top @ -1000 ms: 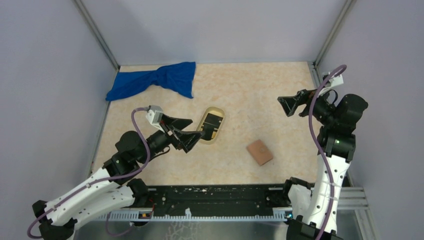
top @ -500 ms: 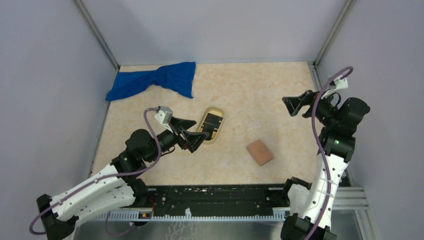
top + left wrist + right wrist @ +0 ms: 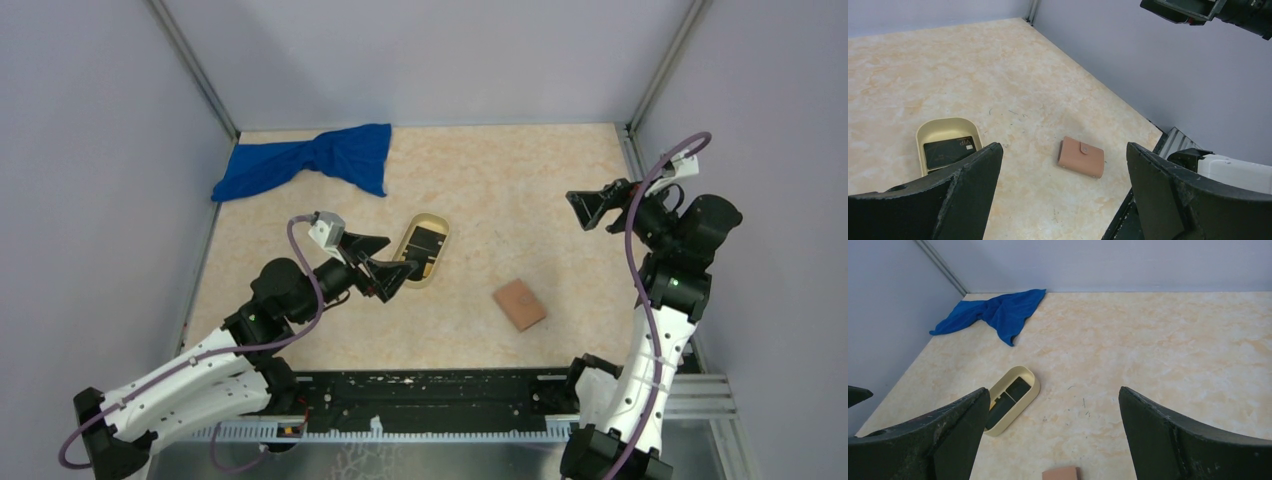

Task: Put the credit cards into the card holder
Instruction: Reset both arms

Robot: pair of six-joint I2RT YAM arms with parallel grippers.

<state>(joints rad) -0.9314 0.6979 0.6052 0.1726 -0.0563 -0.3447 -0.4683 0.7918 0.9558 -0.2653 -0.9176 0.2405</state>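
Note:
Two dark credit cards lie in an oval tan tray, one at its far end and one nearer; the black one reads "VIP". Both show in the right wrist view. The reddish-brown card holder lies closed and snapped on the table, right of the tray, and shows in the left wrist view. My left gripper is open and empty, hovering just left of the tray. My right gripper is open and empty, raised high at the right side.
A crumpled blue cloth lies at the back left, also seen in the right wrist view. Grey walls close the table on three sides. The black base rail runs along the near edge.
My left arm has shifted slightly, keeping its open gripper beside the tray. My right gripper has shifted slightly right. The cards and card holder have not moved.

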